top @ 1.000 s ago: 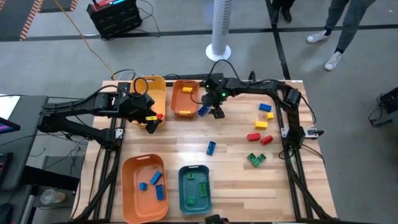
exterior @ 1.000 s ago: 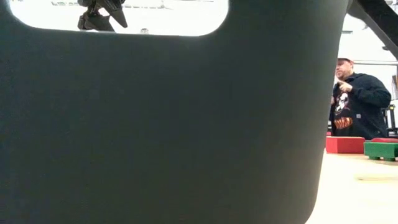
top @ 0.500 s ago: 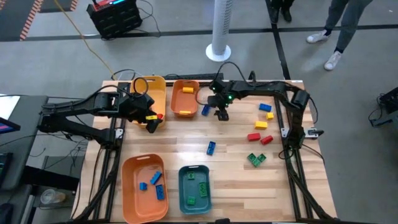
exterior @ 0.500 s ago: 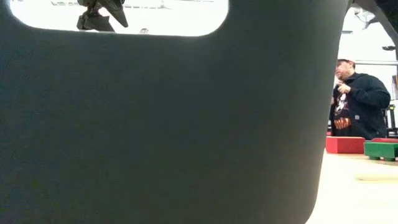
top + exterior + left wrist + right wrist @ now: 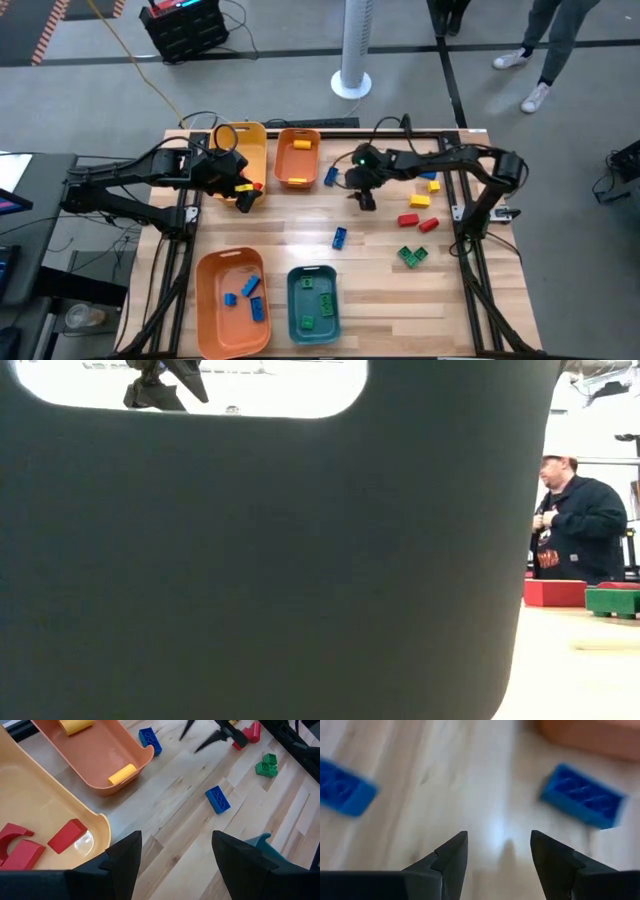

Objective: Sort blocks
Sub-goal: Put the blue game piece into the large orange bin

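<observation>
right now the right gripper (image 5: 365,198) hangs over bare wood mid-table, fingers spread wide and holding nothing, between a blue block (image 5: 330,176) beside the small orange bin (image 5: 297,157) and another blue block (image 5: 339,237) nearer the front. red, yellow and green blocks (image 5: 413,222) lie scattered to its right. the left gripper (image 5: 243,197) waits by the yellow bin (image 5: 248,150), fingers parted and empty.

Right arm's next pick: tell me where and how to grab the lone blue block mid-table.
Grip the blue block across its two long sides, coming straight down. It lies flat on bare wood, studs up, slightly angled, with nothing beside it. The right hand, open, hovers just beyond it and should turn to match.
</observation>
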